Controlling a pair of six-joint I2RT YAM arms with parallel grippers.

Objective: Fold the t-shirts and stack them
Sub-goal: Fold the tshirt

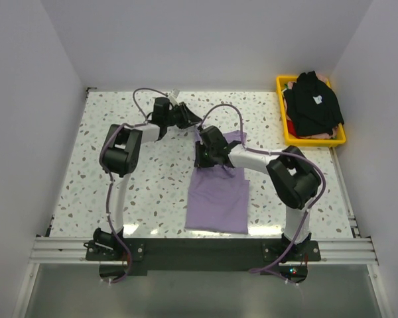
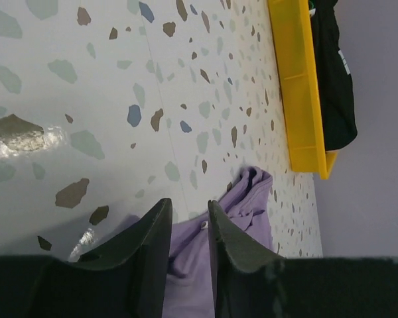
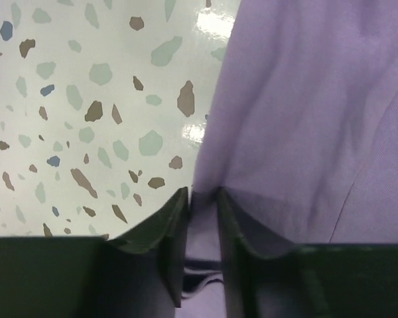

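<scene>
From above, I see the purple shirt [image 1: 217, 202] lying flat on the speckled table [image 1: 152, 179], in the middle and a bit to the right. My right pincer [image 1: 200, 154] sits at the shirt's far left edge. My left pincer [image 1: 189, 119] is farther back, just beside the shirt's far corner. The black shirt [image 1: 312, 109] is piled in the yellow basket [image 1: 316, 141] at the far right.

In the left wrist view, the left pincer's two fingers [image 2: 156, 232] are close together with a thin gap. Purple cloth shows in the gap, but I cannot tell if they pinch it. The basket is off to the right.

In the right wrist view, the right pincer [image 3: 200, 197] is nearly closed, and it is over the left edge of the purple shirt. The cloth spreads up and to the right, with bare table on the left.
</scene>
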